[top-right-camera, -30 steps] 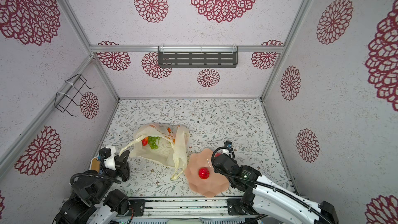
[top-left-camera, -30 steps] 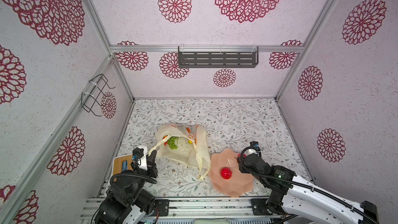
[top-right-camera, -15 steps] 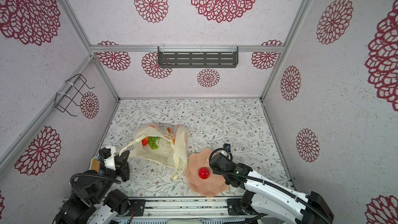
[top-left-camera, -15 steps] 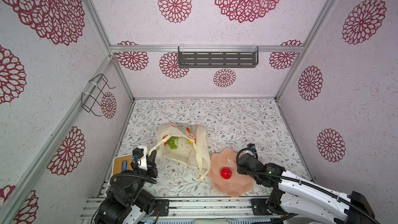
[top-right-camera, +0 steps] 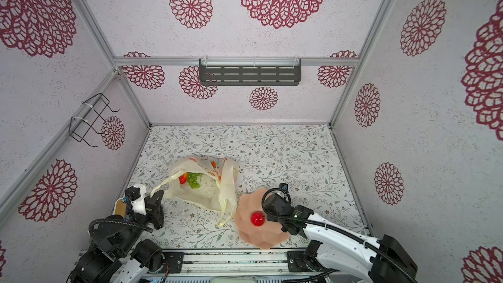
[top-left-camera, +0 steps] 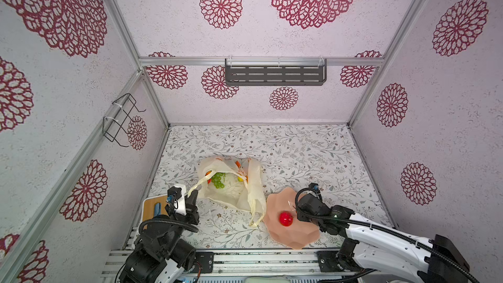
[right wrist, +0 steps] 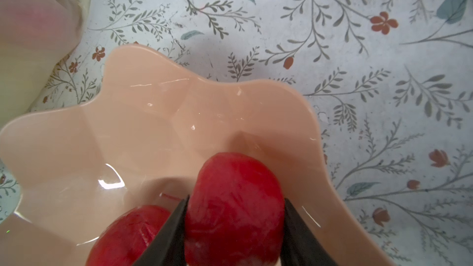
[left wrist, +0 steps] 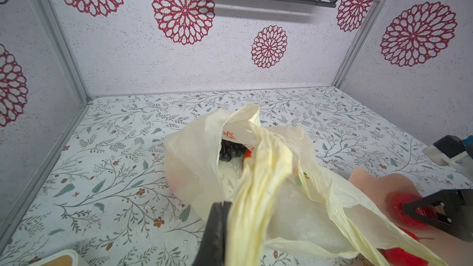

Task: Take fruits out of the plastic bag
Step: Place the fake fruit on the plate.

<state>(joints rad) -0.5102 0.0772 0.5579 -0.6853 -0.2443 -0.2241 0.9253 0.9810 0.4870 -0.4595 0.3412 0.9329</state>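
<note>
Plastic bag [top-left-camera: 231, 186] lies open on the surface [top-left-camera: 299, 153], fruits [top-left-camera: 218, 181] inside, handle [top-left-camera: 200, 185] pinched in the closed left gripper [top-left-camera: 193, 194]. Pink bowl [top-left-camera: 288, 243] stands just beside. Right gripper [right wrist: 236, 198] clasps a red apple [right wrist: 234, 175] low over it: advise gentle release, clear of the second apple [top-left-camera: 285, 218].

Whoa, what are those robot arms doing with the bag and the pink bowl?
The robot is taking toy fruit out of the plastic bag. Its left gripper is shut on one bag handle, pulling the bag's mouth open. Its right gripper holds a red apple just over the pink bowl, where a second red apple already lies. The green grapes and dark grapes are not out of the bag yet.
</note>
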